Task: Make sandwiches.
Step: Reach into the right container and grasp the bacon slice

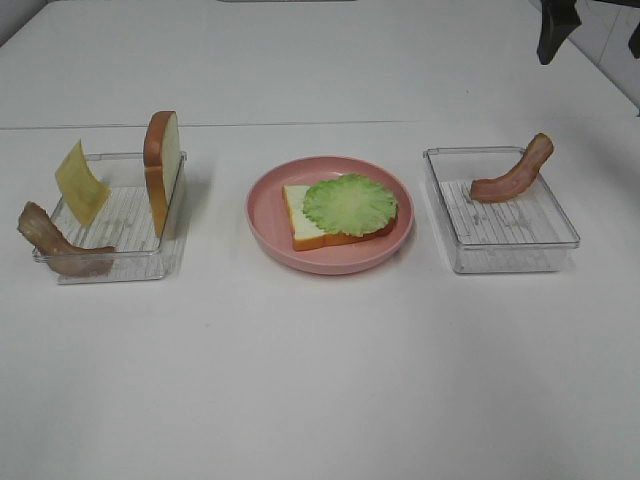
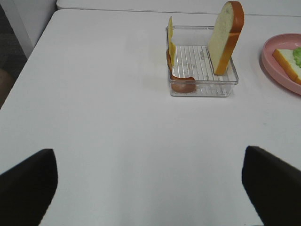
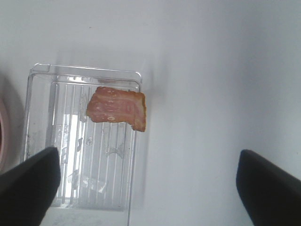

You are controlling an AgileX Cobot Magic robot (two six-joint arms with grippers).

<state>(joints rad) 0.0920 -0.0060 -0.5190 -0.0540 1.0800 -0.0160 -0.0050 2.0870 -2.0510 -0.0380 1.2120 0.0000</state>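
Observation:
One bread slice (image 1: 300,212) lies flat on the pink plate (image 1: 330,262) with the green lettuce leaf (image 1: 350,203) on top. The left clear tray (image 1: 120,265) holds the second bread slice (image 1: 162,165) upright, the yellow cheese square (image 1: 82,183) leaning, and a bacon strip (image 1: 55,245) over its corner. The other bacon strip (image 1: 515,175) leans on the right tray (image 1: 510,255) and shows in the right wrist view (image 3: 117,108). My left gripper (image 2: 150,188) is open and empty, well short of the left tray (image 2: 202,92). My right gripper (image 3: 150,188) is open and empty, high above and beside the right tray.
The white table carries only the two trays and the plate. The right gripper's dark fingers (image 1: 555,30) show at the far right corner of the high view. The plate's edge (image 2: 273,61) shows in the left wrist view.

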